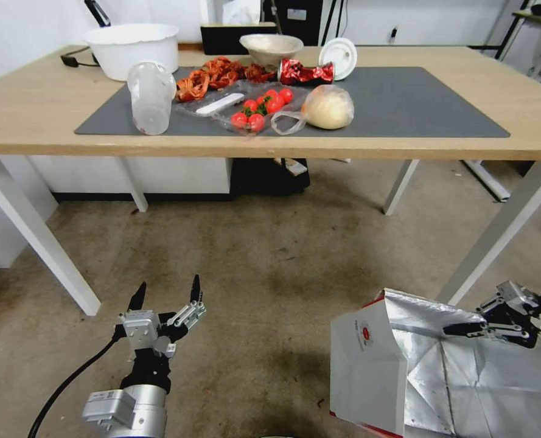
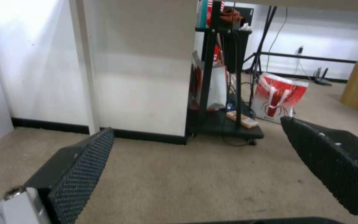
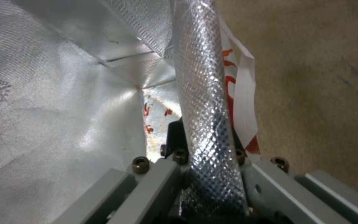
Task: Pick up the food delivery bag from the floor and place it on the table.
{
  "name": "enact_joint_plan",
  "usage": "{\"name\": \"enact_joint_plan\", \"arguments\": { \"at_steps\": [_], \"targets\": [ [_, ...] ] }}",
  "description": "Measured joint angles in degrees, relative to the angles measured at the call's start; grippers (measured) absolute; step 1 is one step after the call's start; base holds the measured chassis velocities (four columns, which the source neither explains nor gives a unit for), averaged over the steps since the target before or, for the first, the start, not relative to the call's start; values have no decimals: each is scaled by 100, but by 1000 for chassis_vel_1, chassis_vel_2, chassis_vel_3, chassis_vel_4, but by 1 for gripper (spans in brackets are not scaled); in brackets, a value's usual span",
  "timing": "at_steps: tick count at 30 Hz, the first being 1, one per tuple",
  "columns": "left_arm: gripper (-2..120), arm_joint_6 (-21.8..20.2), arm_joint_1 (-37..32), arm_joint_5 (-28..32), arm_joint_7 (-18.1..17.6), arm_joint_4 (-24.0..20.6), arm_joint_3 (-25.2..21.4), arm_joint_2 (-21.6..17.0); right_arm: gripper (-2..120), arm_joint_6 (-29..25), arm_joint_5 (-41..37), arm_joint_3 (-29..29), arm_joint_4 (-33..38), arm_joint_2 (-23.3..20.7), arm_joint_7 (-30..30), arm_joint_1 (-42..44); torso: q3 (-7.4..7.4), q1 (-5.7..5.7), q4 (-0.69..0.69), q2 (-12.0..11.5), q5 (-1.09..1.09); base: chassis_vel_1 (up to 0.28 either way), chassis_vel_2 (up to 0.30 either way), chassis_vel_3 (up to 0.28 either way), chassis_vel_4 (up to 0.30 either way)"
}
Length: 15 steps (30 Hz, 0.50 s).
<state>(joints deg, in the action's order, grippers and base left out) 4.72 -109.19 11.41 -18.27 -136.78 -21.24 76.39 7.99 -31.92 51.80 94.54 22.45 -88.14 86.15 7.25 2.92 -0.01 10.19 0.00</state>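
The food delivery bag (image 1: 404, 365) stands on the carpeted floor (image 1: 264, 267) at the robot's right, in front of the table (image 1: 33, 115) and just beside its white right-hand leg (image 1: 501, 228), mouth open and foil lining showing. The right gripper (image 1: 450, 330) is clamped on the bag's upper rim at the far right edge; in the right wrist view the folded foil rim (image 3: 206, 124) runs straight between the closed jaws, a white handle strip (image 3: 243, 99) hanging just outside.

The left gripper (image 1: 167, 292) hovers low over bare carpet at the left, fingers spread wide and holding nothing (well apart from the bag).

On the grey mat (image 1: 416, 103), the right half lies bare; a clear cup (image 1: 151, 97), cherry tomatoes (image 1: 261, 109) and a bagged bun (image 1: 328, 107) crowd the left and middle.
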Motion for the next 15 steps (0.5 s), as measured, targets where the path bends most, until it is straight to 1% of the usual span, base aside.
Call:
{"name": "enact_joint_plan", "arguments": {
  "at_steps": [15],
  "targets": [
    [100, 0, 35, 25, -7, 13, 5, -14, 0, 31, -30, -16, -10, -34, 1, -12, 276, 85, 0, 361, 0, 0, 0, 0, 0]
  ]
}}
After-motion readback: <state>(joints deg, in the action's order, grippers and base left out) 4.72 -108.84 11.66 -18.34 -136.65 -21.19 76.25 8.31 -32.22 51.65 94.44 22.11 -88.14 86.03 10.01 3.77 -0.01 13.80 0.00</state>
